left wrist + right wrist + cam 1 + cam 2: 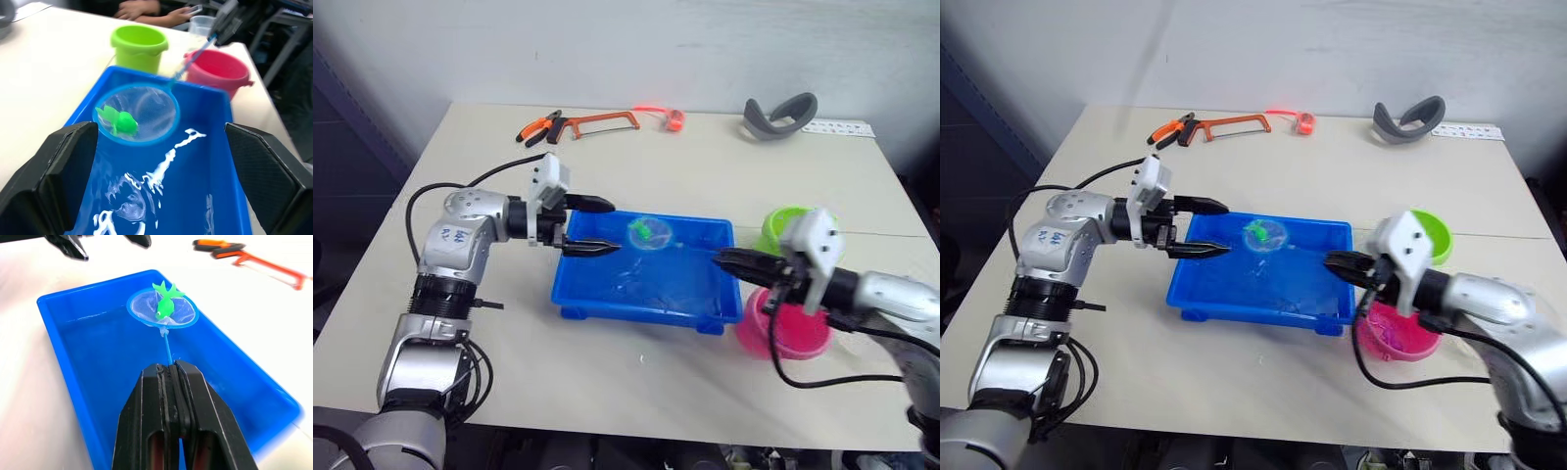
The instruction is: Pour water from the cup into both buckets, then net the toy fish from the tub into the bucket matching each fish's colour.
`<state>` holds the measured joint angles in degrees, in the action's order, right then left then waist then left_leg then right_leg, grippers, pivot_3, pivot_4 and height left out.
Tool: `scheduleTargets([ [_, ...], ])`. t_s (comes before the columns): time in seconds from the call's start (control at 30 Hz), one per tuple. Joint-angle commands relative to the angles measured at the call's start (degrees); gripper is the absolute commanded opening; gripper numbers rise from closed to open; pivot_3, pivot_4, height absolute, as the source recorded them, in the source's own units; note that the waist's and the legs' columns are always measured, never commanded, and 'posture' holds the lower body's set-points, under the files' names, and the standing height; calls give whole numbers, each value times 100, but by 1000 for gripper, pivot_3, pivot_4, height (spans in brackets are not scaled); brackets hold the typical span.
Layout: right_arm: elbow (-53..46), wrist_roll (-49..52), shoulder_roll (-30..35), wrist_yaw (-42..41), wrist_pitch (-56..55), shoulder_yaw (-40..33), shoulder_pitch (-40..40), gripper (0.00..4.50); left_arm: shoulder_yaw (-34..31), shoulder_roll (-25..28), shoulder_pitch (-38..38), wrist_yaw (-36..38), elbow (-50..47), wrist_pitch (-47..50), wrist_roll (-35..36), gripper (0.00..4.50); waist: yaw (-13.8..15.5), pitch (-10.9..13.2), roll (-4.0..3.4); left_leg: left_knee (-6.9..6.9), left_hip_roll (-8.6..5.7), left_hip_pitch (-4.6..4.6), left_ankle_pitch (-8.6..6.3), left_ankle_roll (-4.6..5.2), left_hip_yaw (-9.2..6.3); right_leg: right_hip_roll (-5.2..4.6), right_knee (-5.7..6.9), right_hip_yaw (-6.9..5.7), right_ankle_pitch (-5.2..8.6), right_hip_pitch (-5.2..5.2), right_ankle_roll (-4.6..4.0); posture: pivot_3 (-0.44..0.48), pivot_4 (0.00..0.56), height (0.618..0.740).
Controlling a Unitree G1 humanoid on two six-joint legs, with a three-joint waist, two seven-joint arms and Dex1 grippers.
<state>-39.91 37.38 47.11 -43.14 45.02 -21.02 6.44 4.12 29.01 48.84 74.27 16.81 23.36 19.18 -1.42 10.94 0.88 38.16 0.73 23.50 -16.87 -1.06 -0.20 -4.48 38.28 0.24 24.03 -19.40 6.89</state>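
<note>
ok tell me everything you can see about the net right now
The net has a round light-blue hoop with fine whitish mesh and a thin blue handle. The right gripper is shut on the handle's end, holding the hoop over the far part of the blue tub. One green toy fish lies in the mesh. The left gripper hangs open beside it, not touching.

You see 1 green toy fish point(165, 303) lying in the net point(163, 310), held over the blue tub point(78, 362); the green bucket point(139, 46) and pink bucket point(218, 72) stand just beyond.
</note>
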Motion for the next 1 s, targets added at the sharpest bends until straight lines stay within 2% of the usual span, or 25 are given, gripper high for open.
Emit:
scheduleTargets([
  [0.03,-478,441,304,-51,287,-1239,-401,0,83,-182,194,142,31,-76,136,4480,5,0,0,0,0,-1,0,0,0,1,-1,2,0,1,0,0,150,740],
  [0.17,-568,637,574,-104,516,-2272,-907,0,170,-429,334,232,230,-171,102,4480,11,0,1,1,-1,-1,0,2,7,2,-12,8,0,7,0,0,150,740],
  [0.3,-408,391,763,-192,545,-3036,-1366,0,232,-620,424,231,406,-343,28,4480,19,0,0,-1,-2,-4,0,3,13,2,-11,12,0,7,0,0,150,740],
  [0.37,-252,121,835,-132,457,-3186,-1514,0,240,-683,451,217,458,-391,18,4480,23,0,0,-1,-2,-3,0,4,14,4,-13,14,0,7,0,0,150,740],
  [0.5,160,-1062,1075,-94,-320,-3008,-1954,0,260,-719,448,248,453,-363,59,4480,23,0,0,-1,-1,-4,0,4,19,4,-12,19,0,6,0,0,150,740],
  [0.63,618,-2495,1403,-167,-1727,-2571,-2568,0,242,-707,440,222,479,-394,36,4480,35,0,0,-3,-5,-6,0,5,22,2,-11,24,0,5,0,0,150,740],
  [0.73,1033,-3249,1564,-19,-2595,-2334,-2686,0,231,-686,415,189,458,-412,22,4480,45,0,-1,-6,-3,-7,0,6,27,5,-16,27,0,3,0,0,150,740],
  [0.93,2342,-5805,2236,519,-6104,-2234,-3264,0,199,-624,341,124,360,-384,48,4480,82,0,0,-8,-3,-9,-1,6,36,2,-25,32,0,-1,1,0,150,740],
  [1.0,2664,-6251,2341,703,-6784,-2298,-3295,0,194,-600,328,99,346,-384,55,4480,86,0,0,-9,-3,-10,-1,7,40,2,-29,35,0,-3,1,0,150,740],
])
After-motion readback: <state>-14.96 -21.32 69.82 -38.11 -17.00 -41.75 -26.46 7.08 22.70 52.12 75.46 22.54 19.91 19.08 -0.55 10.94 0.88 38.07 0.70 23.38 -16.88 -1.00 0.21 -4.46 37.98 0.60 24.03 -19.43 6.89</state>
